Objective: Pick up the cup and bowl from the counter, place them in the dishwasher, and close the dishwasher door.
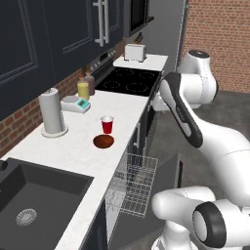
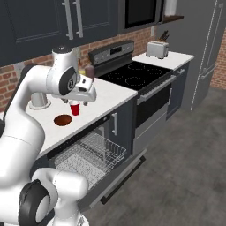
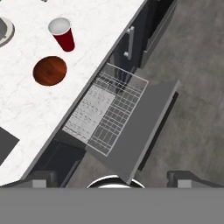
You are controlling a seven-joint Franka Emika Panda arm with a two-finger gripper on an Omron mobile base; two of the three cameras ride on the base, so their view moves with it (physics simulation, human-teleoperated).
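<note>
The red cup [image 1: 107,124] stands upright on the white counter [image 1: 63,146], with the low reddish-brown bowl [image 1: 103,141] just in front of it. In the hand view, the cup [image 3: 61,34] and bowl [image 3: 50,70] lie at the upper left. Below the counter edge, the dishwasher door [image 3: 144,127] is folded down flat and the grey wire rack [image 3: 105,111] is pulled out and empty. My gripper [image 2: 84,100] hangs high out in front of the counter, well away from the cup [image 2: 75,107]. Its fingertips [image 3: 43,179] stand wide open with nothing between them.
A paper towel roll [image 1: 52,111], a yellow-filled jar [image 1: 83,89] and a small teal scale [image 1: 75,104] stand along the back of the counter. The black sink [image 1: 34,200] is at the near left. The black stove [image 1: 128,80] and a toaster [image 1: 135,52] lie farther along.
</note>
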